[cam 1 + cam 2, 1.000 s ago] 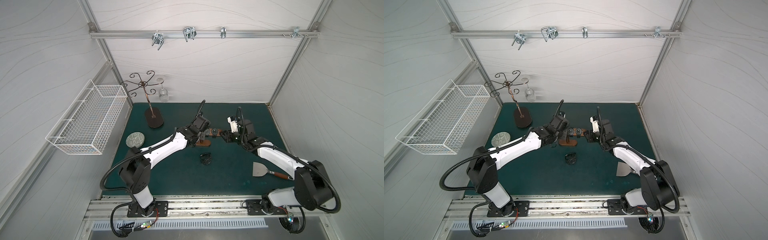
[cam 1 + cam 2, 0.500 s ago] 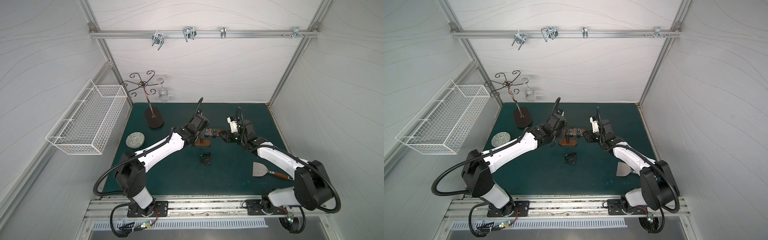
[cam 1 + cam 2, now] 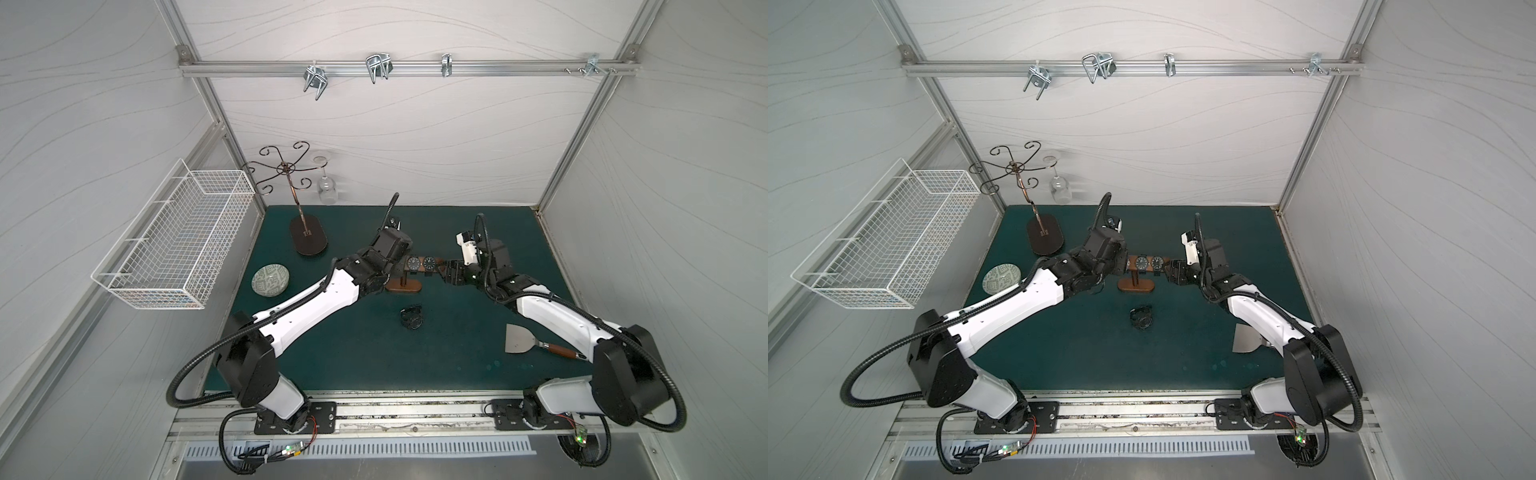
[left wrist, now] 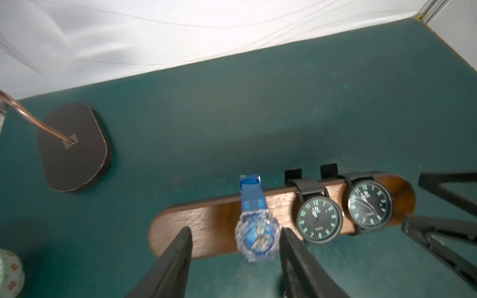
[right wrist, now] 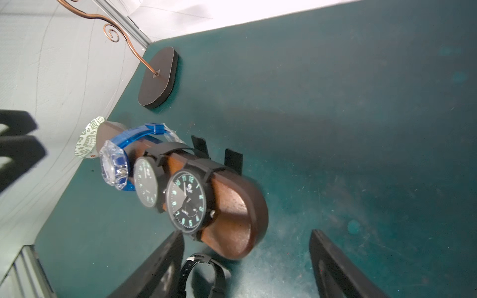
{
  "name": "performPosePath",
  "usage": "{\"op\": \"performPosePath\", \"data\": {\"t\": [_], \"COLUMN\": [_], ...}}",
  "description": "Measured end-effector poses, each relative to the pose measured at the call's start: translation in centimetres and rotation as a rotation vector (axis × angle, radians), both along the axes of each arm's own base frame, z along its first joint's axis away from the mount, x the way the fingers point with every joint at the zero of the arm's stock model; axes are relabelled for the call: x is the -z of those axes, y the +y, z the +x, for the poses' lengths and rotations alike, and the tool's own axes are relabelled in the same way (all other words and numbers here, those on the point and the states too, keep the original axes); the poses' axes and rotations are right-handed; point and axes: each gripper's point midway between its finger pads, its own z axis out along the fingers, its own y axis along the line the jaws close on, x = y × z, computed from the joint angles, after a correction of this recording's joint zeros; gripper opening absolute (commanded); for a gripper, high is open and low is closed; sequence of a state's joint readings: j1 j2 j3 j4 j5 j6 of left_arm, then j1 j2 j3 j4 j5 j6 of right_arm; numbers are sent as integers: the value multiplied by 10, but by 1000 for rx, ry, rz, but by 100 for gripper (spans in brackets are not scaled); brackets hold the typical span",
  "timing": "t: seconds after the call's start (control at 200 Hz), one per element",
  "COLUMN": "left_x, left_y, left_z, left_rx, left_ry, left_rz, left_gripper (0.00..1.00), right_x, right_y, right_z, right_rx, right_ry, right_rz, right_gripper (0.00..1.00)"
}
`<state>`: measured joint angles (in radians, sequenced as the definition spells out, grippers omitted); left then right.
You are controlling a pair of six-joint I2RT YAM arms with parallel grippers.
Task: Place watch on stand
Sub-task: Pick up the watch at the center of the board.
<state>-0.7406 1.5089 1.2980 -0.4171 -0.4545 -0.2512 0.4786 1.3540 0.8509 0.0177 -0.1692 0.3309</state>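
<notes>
- The green mat (image 3: 457, 357) covers the tabletop.
- A white wire basket (image 3: 174, 241) hangs on the left wall.
- The tall metal rack (image 3: 308, 237) stands at the mat's back left, with a wine glass (image 3: 327, 189) hanging upside down from one arm.
- The left gripper (image 4: 235, 231) is spread, a finger on either side of the blue watch (image 4: 258, 237). A gap shows on one side.
- The right gripper (image 5: 246, 233) is spread wide and empty, just off the crossbar's other end.
- The wooden stand (image 4: 206, 222) sits mid-mat between the grippers.
- A scraper (image 3: 517, 338) lies flat beside the right arm.
- A patterned bowl (image 3: 270, 281) sits near the rack's base.
- Strapped round the crossbar, side by side, are the blue watch, the middle black watch (image 4: 319, 220) and the end black watch (image 4: 370, 205).
- A loose black watch (image 3: 411, 322) lies on the mat in front of the stand, apart from it.
</notes>
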Motion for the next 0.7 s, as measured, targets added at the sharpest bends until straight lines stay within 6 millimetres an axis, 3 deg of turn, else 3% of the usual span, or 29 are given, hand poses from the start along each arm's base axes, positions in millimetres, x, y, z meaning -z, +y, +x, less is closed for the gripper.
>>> {"op": "performPosePath", "data": {"t": [0.145,0.265,0.55,0.7], "left_x": [-17,-16,14,43], "left_y": [13,23,20,5], "left_z": [-15,-35,-98,-130], "left_rx": [13,49,259,376], "left_ry": [-27,-16,121,202], "left_rz": [-13,-20,-46,-15], "left_gripper": [56,56,53,52], "right_x": [-15,-29,-65,-54], "right_y": [-4,-10,-27,-41], "right_z": [-1,-6,-34,-62], "right_rx": [14,27,40,37], "right_ry": [-39,-76,-138,-113], "right_rz": [7,12,37,25], "right_gripper": [84,86,90,93]}}
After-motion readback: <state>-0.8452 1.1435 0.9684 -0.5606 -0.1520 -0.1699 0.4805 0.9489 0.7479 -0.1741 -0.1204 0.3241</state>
